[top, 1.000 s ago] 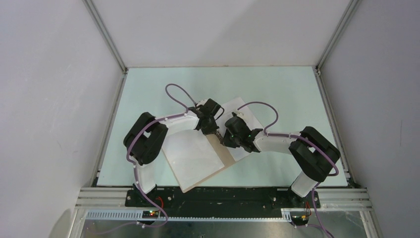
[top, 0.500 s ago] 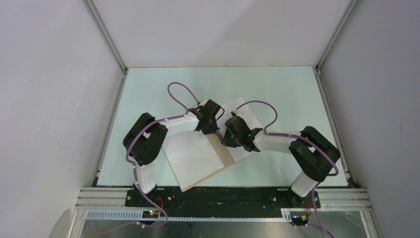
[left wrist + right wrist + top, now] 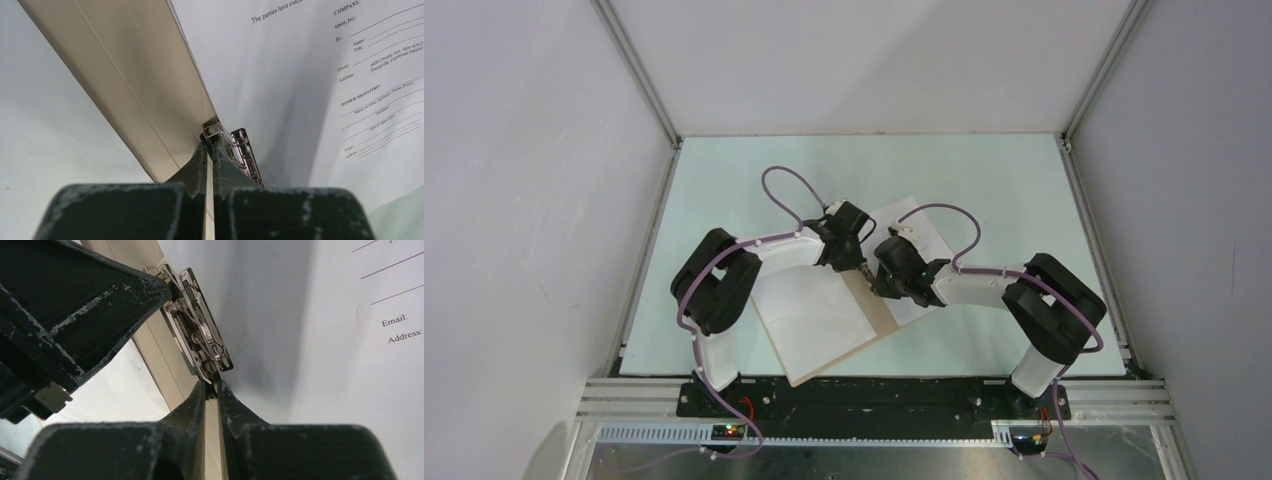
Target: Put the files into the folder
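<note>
clip (image 3: 245,150) of folder (image 3: 125,75) is pinched by left hand (image 3: 210,147) and right hand (image 3: 212,387).

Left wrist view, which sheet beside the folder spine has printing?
The sheet right of the metal clip, with signature lines and an address; the one left of the tan spine looks blank.

**Q:** How's the folder (image 3: 876,312) laid out?

**A:** It's laid open flat and turned at an angle, with a tan spine strip seen down the middle. Both leaves are covered by white sheets (image 3: 809,320). The right-hand sheet (image 3: 325,75) is printed with signature-form text. A shiny metal clip (image 3: 202,332) is fixed on the spine.
</note>
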`<state>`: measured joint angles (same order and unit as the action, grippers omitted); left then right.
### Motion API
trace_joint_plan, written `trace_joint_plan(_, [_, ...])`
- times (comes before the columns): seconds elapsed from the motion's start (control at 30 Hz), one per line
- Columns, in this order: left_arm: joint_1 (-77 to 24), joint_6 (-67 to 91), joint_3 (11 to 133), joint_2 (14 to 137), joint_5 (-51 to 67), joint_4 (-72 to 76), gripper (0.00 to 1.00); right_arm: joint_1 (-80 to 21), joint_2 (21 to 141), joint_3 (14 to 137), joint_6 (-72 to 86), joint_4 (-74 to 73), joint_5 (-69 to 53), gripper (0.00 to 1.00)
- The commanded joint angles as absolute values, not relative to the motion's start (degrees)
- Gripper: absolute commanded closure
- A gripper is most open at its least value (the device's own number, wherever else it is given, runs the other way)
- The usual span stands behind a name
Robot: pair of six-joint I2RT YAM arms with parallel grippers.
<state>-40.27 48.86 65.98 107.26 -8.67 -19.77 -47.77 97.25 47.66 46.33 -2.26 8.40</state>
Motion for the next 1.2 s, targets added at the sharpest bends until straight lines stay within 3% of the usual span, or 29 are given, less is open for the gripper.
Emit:
trace_joint_plan(0.0, [-40.18, 47.00, 61.91, 109.97, -8.95, -30.96, 1.00, -49.11, 103.79, 43.27, 42.81, -16.54, 15.31, 0.97])
trace_joint_plan(0.43, [-40.77, 58.93, 60.56, 107.43, -7.80, -29.47, 1.00, -52.01, 99.67, 43.30, 37.10, -6.03, 1.87, 0.95])
trace_joint_plan(1.17, [-40.88, 59.20, 61.65, 105.76, -8.17, -29.27, 1.00, -51.05, 95.59, 46.12, 36.84, -7.80, -1.13, 0.85])
